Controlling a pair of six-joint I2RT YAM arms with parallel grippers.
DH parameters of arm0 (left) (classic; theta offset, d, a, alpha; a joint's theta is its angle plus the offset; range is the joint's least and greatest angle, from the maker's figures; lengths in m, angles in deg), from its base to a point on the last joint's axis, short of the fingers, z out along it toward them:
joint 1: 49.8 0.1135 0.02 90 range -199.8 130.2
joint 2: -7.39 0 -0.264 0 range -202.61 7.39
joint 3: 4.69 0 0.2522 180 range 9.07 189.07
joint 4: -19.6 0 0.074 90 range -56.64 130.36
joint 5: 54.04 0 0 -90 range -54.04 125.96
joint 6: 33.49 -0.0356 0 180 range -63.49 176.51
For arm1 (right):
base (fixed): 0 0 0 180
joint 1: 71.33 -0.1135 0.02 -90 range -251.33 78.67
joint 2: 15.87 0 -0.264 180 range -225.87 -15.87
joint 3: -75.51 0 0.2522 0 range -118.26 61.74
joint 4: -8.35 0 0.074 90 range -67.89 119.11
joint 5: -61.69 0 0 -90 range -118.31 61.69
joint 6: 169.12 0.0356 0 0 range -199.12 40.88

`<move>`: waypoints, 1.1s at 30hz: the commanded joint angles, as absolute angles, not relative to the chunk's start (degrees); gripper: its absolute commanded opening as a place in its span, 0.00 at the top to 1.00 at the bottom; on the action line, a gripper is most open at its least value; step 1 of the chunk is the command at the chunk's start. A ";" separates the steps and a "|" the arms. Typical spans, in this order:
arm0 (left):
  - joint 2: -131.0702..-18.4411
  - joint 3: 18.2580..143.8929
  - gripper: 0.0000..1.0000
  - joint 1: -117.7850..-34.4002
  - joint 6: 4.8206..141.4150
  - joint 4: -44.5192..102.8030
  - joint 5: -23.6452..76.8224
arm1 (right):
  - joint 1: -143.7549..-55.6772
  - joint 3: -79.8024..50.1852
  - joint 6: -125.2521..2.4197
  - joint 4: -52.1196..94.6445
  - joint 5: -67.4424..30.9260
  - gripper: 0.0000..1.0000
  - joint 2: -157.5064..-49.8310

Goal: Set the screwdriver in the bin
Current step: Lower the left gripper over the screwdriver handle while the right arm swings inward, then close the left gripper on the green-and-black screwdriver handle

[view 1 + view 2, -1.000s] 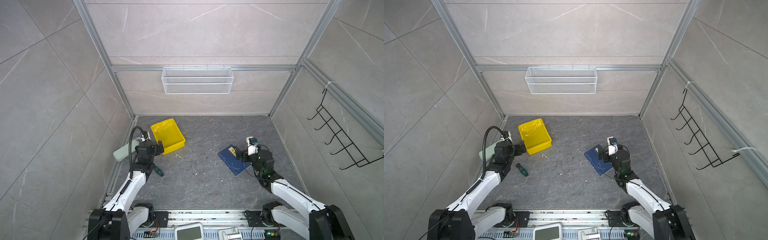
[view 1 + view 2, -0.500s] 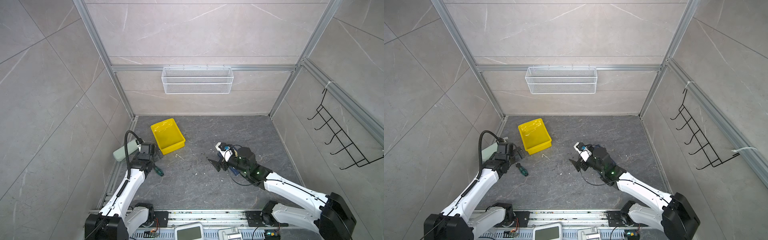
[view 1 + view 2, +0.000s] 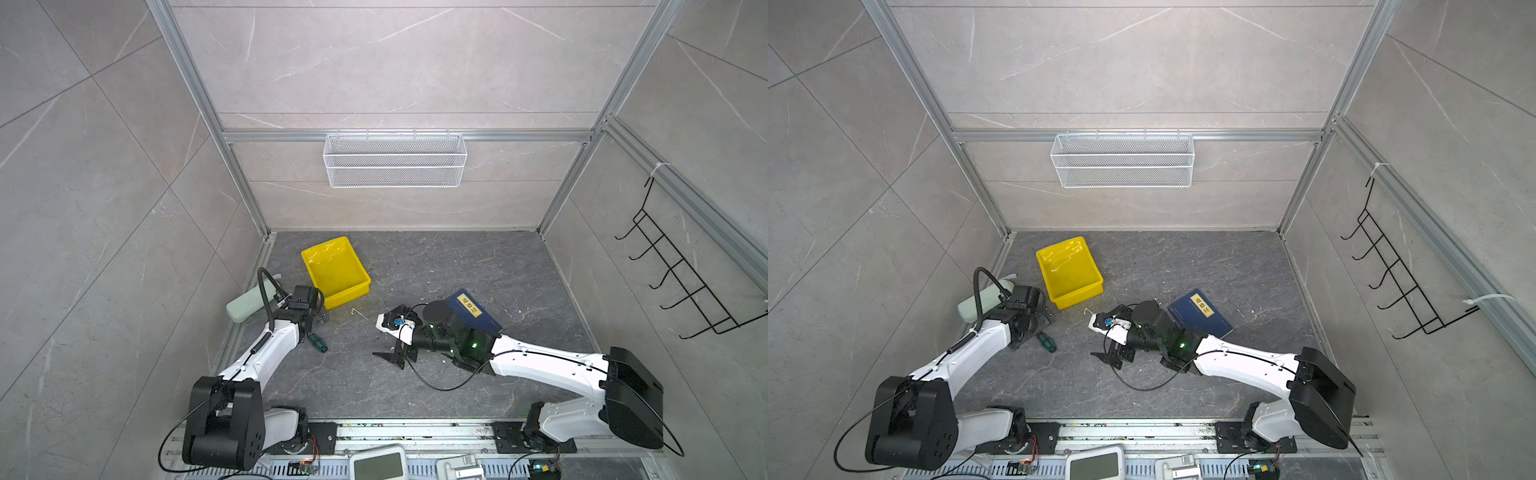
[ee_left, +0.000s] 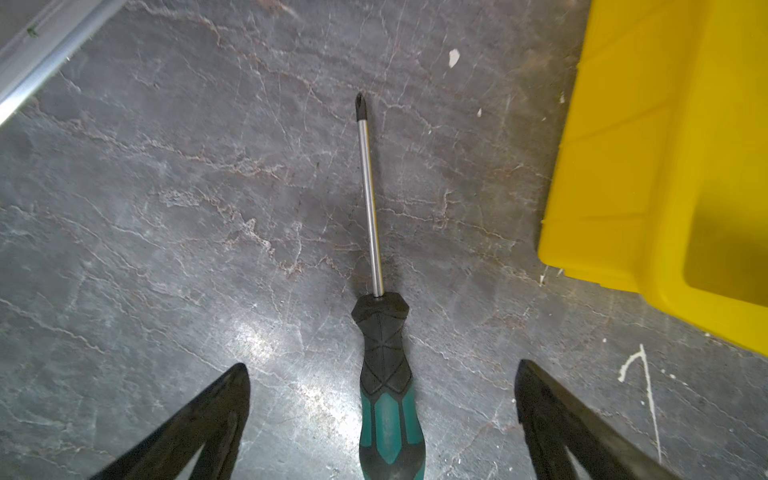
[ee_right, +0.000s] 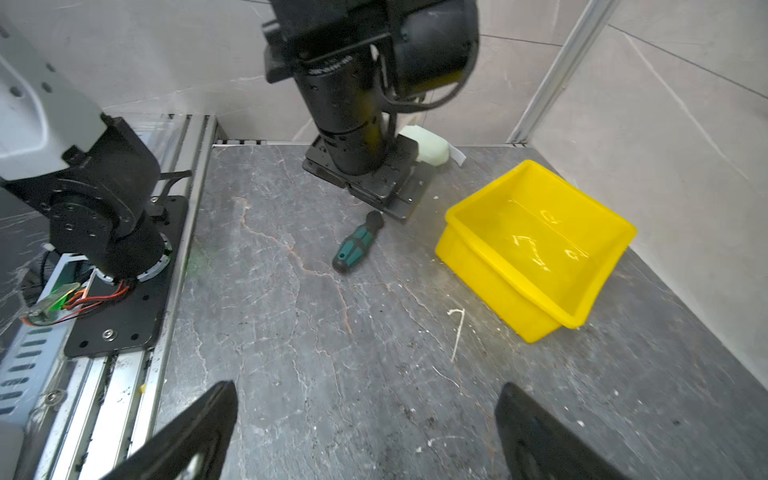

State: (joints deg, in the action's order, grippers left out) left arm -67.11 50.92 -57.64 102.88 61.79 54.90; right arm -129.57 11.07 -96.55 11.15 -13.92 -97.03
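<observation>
Straddling the screwdriver point(image 4: 380, 324) handle with the left gripper point(image 4: 382, 363), spread wide, jaws clear of it on both sides. Lying flat on the floor point(image 4: 166, 208), just beside the bin point(image 4: 623, 166), outside it. Spread and empty at the right gripper point(image 5: 368, 384) too.

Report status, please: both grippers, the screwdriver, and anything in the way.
Left gripper open, jaws either side of the screwdriver handle, not gripping. Right gripper open, empty. Screwdriver flat on floor beside empty bin. Nothing between them.
</observation>
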 commanded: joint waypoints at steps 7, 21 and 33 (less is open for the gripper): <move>-73.47 52.08 0.01 -56.72 108.19 61.20 52.55 | -129.69 8.02 -97.75 12.14 -10.93 0.01 -98.92; -79.76 52.14 0.25 -56.62 110.42 59.44 50.46 | -129.65 7.38 -98.33 14.77 -10.38 0.01 -99.28; -78.67 51.97 0.84 -56.66 109.78 59.68 52.02 | -129.67 6.41 -97.56 14.95 -10.23 0.01 -99.80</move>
